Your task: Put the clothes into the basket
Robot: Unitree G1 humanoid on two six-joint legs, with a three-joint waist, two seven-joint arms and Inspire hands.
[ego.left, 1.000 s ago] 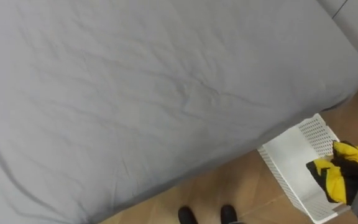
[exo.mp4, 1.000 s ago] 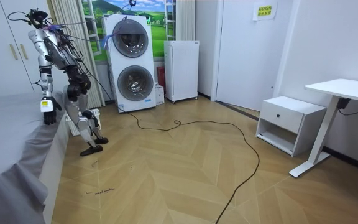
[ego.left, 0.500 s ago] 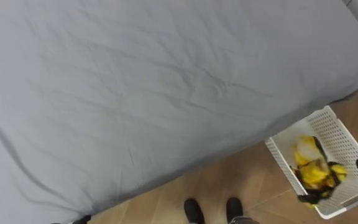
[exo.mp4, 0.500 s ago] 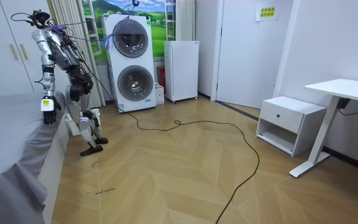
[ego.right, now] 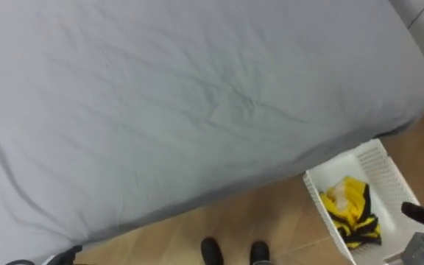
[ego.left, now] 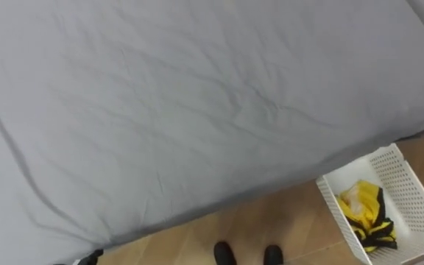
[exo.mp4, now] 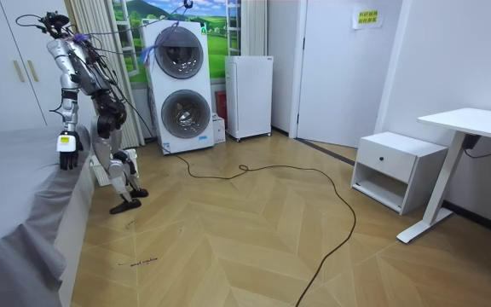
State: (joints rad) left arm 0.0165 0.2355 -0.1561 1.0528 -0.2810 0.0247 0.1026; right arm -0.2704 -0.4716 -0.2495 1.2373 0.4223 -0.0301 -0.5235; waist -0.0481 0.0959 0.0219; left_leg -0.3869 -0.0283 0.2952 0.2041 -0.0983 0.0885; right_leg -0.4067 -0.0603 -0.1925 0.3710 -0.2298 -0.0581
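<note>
Though beside the bed [ego.left: 197,110], clothes [ego.left: 365,213] (yellow-black) inside basket [ego.left: 405,175]

Clothes [ego.left: 365,213] in basket [ego.left: 407,182], right of bed [ego.left: 197,110]

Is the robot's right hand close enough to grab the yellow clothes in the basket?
No. The right hand hovers high above the right side of the basket, well away from the yellow clothes. Nothing covers the clothes or stands between them and the hand.
</note>
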